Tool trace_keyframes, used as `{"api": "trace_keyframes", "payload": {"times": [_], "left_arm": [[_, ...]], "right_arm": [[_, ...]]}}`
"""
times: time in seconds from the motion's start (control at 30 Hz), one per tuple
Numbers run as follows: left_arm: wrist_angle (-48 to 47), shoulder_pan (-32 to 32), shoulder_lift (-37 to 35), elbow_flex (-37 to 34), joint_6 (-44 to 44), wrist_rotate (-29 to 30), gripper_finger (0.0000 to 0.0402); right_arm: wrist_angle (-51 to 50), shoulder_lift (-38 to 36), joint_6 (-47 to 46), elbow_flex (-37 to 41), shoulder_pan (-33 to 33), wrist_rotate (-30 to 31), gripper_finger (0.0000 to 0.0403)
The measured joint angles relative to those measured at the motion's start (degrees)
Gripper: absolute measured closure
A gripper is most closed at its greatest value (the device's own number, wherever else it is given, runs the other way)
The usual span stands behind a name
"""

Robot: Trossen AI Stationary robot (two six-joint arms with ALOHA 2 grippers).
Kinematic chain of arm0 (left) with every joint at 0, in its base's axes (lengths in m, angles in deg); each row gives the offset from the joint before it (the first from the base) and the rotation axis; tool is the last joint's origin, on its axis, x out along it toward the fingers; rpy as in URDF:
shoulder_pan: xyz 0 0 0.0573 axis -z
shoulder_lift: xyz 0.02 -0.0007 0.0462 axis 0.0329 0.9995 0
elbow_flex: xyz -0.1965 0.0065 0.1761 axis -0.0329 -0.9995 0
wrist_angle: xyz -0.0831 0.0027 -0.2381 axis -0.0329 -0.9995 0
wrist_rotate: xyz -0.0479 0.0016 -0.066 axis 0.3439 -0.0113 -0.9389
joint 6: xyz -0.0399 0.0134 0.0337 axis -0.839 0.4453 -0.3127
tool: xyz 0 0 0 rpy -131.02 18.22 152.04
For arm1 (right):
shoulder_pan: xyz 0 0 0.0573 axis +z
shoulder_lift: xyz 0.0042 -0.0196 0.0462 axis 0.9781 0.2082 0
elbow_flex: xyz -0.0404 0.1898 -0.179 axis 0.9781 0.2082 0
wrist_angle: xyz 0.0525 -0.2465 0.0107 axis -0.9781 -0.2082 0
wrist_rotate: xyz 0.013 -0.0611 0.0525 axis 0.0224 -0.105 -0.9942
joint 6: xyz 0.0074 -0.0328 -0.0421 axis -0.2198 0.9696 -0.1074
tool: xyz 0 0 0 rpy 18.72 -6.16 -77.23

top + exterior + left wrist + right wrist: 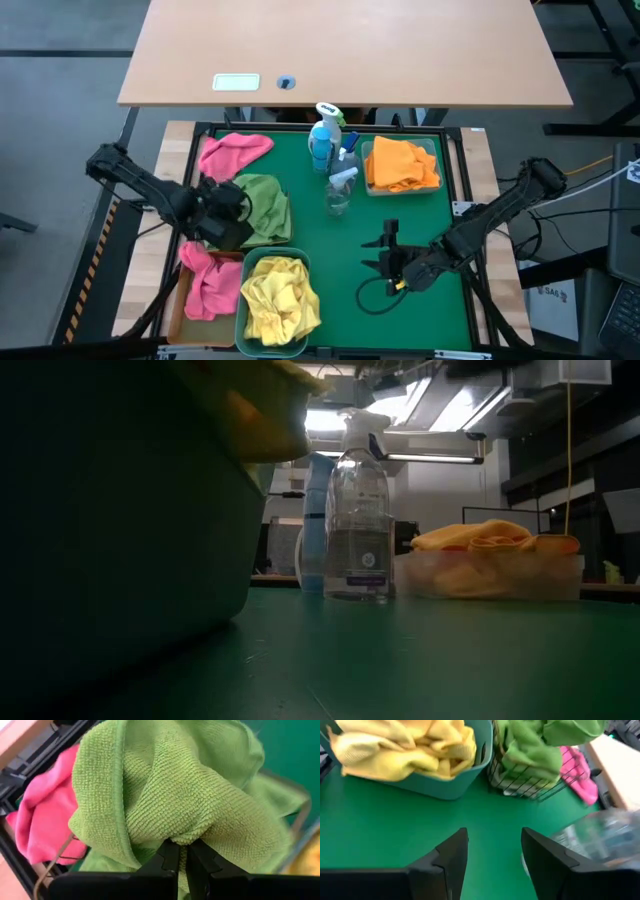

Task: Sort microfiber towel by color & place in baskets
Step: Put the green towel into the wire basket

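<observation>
Green towel (pixel 170 795) fills the L wrist cam, pinched tight in left gripper (pixel 182 857) above wire-mesh basket (pixel 530 782) w/ other greens, prob. for dropping there, while right gripper (pixel 492 855) idles wide, holding nothing, near teal basket (pixel 445 785) of yellows.

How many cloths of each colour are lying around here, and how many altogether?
Pink towels: 2, one loose at the tray's far left corner, one in the amber basket
Green towels: 1 heap in the wire basket, 1 pinched by the left gripper
Yellow towels: 1 heap in the teal basket
Orange towels: 1 heap in the clear basket
Total: 6 bundles; heaps may hide more.
</observation>
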Motion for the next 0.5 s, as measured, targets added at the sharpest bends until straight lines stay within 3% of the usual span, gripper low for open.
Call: {"api": "trace_keyframes", "payload": {"times": [0.27,0.5], "left_arm": [[11.31,-0.51,0.01,-15.88,0.04,-5.80,0.0393],[13.71,-0.59,-0.02,-20.37,-0.01,-9.03,0.0376]], "right_arm": [[15.88,0.02,-5.47,13.02,-0.11,-2.90,0.0219],[18.86,0.02,-9.54,14.36,-0.04,-8.44,0.0219]]}}
